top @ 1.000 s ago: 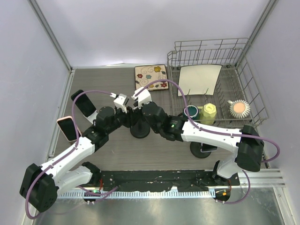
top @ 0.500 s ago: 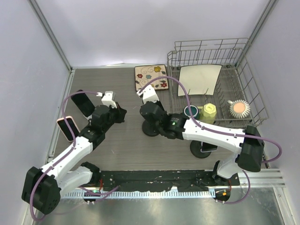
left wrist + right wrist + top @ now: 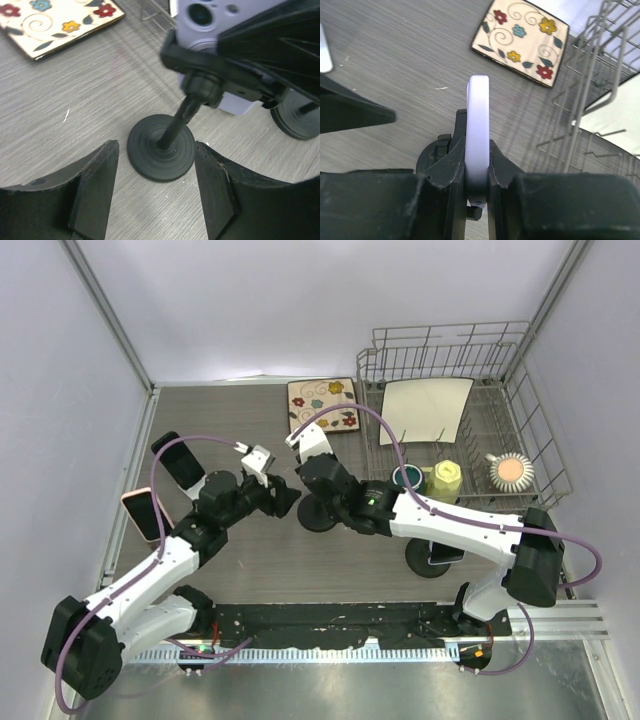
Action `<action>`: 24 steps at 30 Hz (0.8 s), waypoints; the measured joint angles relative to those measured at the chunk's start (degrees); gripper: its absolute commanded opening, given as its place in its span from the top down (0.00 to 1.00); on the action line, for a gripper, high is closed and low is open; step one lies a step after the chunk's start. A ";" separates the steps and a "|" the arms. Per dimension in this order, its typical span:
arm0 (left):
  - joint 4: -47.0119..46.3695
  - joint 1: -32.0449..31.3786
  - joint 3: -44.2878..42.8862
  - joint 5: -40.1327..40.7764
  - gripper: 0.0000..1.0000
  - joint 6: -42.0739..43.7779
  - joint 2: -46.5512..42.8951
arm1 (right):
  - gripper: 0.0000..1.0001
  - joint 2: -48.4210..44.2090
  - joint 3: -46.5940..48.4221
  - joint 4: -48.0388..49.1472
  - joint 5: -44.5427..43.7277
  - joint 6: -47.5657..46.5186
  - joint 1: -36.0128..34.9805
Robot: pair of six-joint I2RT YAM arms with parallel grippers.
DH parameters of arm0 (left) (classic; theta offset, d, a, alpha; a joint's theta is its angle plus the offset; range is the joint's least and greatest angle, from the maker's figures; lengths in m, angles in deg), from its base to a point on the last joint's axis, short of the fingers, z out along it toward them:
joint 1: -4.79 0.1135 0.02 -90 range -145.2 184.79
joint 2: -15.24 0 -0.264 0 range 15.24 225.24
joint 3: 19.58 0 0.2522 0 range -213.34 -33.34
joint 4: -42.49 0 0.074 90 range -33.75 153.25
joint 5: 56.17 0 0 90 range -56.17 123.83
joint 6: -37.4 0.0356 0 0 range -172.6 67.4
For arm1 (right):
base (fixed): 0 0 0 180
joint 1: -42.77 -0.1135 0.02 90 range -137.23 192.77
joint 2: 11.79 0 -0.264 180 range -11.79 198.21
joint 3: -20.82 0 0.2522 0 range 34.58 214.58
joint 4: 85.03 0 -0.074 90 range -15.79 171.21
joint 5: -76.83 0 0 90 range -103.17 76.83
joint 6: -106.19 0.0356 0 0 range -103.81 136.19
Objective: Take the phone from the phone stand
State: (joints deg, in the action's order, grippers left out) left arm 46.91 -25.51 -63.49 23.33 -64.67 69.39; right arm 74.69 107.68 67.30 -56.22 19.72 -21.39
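Returning toward the middle of the scene, the left gripper [image 3: 281,498] now sits low just left of the phone stand [image 3: 161,151], after swinging away to the left half a second ago. Its jaws are spread, and the stand's round base lies ahead between them, not yet touched. The base has hardly shifted over that half second, though it slid right before then. Just right of it, the right gripper [image 3: 478,160] stays pressed together on the lavender phone [image 3: 479,110], a finger on each face, the phone standing on edge. The left wrist view shows the phone still seated in the stand's clamp, so it is not yet free. I judge the left arm is coming in to pin the base, letting the right one pull the phone out without dragging the stand along.
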 measured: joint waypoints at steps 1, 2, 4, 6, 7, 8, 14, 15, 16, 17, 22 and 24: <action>-0.76 -0.02 0.00 -1.70 0.32 1.20 0.39 | 0.99 0.00 0.00 0.50 1.20 -0.37 0.00; -1.55 -0.02 0.00 -3.28 0.32 2.54 0.96 | 0.99 0.00 -0.02 0.94 2.21 -0.63 0.00; -2.47 -0.02 -0.02 -6.08 0.31 4.72 2.45 | 0.99 0.00 -0.04 1.64 3.96 -1.36 -0.02; -3.21 -0.02 -0.02 -8.07 0.32 6.08 4.00 | 0.99 0.00 -0.09 2.19 5.20 -1.88 0.00; -3.67 -0.02 -0.02 -8.92 0.32 6.60 4.81 | 0.99 -0.02 -0.17 2.51 5.86 -2.08 0.00; -4.39 -0.02 0.00 -9.51 0.32 6.80 5.57 | 0.99 -0.11 -0.37 2.93 6.56 -2.25 -0.02; -11.52 -0.02 0.20 -11.21 0.39 6.60 9.66 | 0.99 -0.74 -1.07 3.72 9.07 -2.69 0.00; -12.63 -0.02 0.20 -11.52 0.39 6.45 10.32 | 0.99 -0.74 -1.14 3.87 9.31 -2.78 -0.02; -13.81 -0.02 0.20 -11.76 0.41 6.25 10.95 | 0.99 -0.74 -1.29 4.13 9.53 -2.84 -0.02; -14.69 -0.02 0.20 -12.02 0.42 6.12 11.54 | 0.99 -0.85 -1.46 4.42 9.60 -2.86 -0.02; -17.49 -0.37 0.20 -14.08 0.57 5.14 13.62 | 0.99 -1.92 -2.78 5.07 9.86 -2.99 0.07; -18.10 -0.59 0.20 -14.91 0.69 4.96 13.86 | 0.99 -2.19 -3.10 5.51 10.01 -2.99 0.15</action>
State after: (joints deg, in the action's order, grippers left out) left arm 28.81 -26.10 -63.29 8.42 -59.71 83.25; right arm 72.50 104.58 72.81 -46.21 16.72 -21.24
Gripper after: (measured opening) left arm 0.440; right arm 0.209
